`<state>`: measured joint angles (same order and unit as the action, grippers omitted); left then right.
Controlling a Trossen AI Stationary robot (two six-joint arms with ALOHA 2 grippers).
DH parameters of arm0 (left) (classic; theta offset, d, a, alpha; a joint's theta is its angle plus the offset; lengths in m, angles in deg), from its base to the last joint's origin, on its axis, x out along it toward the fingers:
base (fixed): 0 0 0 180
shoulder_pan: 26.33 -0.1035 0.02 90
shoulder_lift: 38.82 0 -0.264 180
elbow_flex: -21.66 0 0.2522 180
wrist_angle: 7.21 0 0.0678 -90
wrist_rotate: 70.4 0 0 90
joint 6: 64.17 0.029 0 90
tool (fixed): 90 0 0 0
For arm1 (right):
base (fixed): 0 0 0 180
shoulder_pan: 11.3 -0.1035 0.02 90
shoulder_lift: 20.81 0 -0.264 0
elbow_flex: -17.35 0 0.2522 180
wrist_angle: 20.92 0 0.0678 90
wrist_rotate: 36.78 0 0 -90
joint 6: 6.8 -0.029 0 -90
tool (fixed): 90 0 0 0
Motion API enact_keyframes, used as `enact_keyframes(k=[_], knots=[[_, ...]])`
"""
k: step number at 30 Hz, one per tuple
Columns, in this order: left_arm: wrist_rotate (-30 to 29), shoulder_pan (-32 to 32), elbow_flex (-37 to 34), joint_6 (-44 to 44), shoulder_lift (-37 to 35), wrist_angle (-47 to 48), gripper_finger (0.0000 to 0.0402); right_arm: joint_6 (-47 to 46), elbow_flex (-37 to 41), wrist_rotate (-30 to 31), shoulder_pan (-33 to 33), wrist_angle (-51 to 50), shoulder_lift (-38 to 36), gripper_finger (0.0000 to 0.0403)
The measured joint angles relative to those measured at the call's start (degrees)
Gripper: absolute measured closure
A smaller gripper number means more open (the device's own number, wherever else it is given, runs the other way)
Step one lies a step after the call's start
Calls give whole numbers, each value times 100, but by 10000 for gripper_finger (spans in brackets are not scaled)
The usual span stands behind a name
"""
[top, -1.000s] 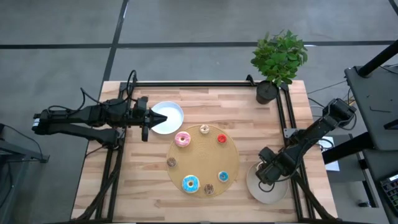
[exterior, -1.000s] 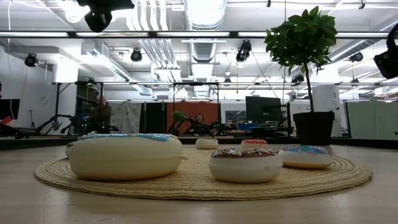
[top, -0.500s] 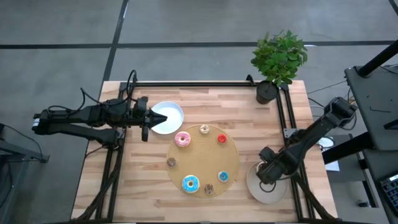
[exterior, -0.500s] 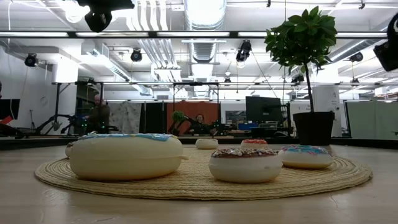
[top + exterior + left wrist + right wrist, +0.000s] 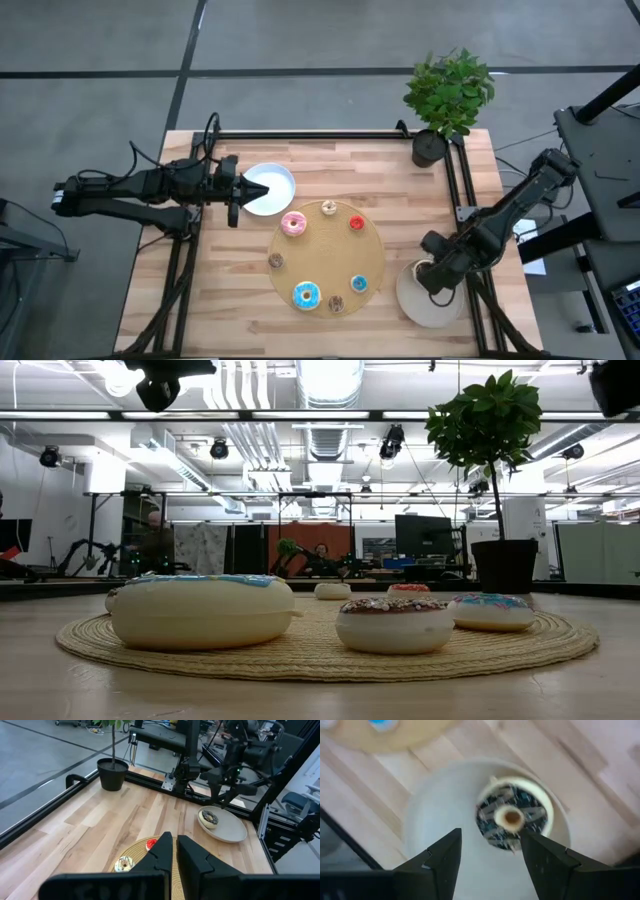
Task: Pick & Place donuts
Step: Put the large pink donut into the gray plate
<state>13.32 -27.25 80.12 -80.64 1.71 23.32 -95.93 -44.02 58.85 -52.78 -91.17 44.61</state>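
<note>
Several toy donuts lie flat on the round woven board (image 5: 330, 262): iced pink (image 5: 293, 223), tan (image 5: 329, 208), red (image 5: 357, 222), large blue (image 5: 306, 295), small blue (image 5: 359, 284) and two small brown ones (image 5: 276, 261) (image 5: 337, 304). A chocolate-iced donut (image 5: 512, 817) lies flat on the beige plate (image 5: 420, 308). My right gripper (image 5: 490, 834) hangs open above that donut without touching it. My left gripper (image 5: 240, 190) waits, shut, high above the white plate (image 5: 272, 186).
A potted plant (image 5: 432, 145) stands at the table's far right corner. Black frame rails run along the left, far and right edges. Bare wood lies between the board and the plates. In the low view people stand in the room beyond the table.
My right gripper has risen above the beige plate and drifted slightly toward the table's right edge; its arm climbs out of the top of the low view. The donuts and my left arm have stayed where they were.
</note>
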Motion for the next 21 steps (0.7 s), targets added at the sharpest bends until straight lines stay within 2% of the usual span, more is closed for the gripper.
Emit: enact_keyframes(k=[3, 8, 21], knots=[[0, 1, -1, 0, 0, -1, 402, 187, -152, 370, 108, 7, -7, 209], [0, 1, -1, 0, 0, -1, 402, 696, -469, 498, 484, 34, 147, 209], [116, 1, 0, -2, 0, -1, 402, 3279, -1713, 503, 1574, 208, 1071, 209]])
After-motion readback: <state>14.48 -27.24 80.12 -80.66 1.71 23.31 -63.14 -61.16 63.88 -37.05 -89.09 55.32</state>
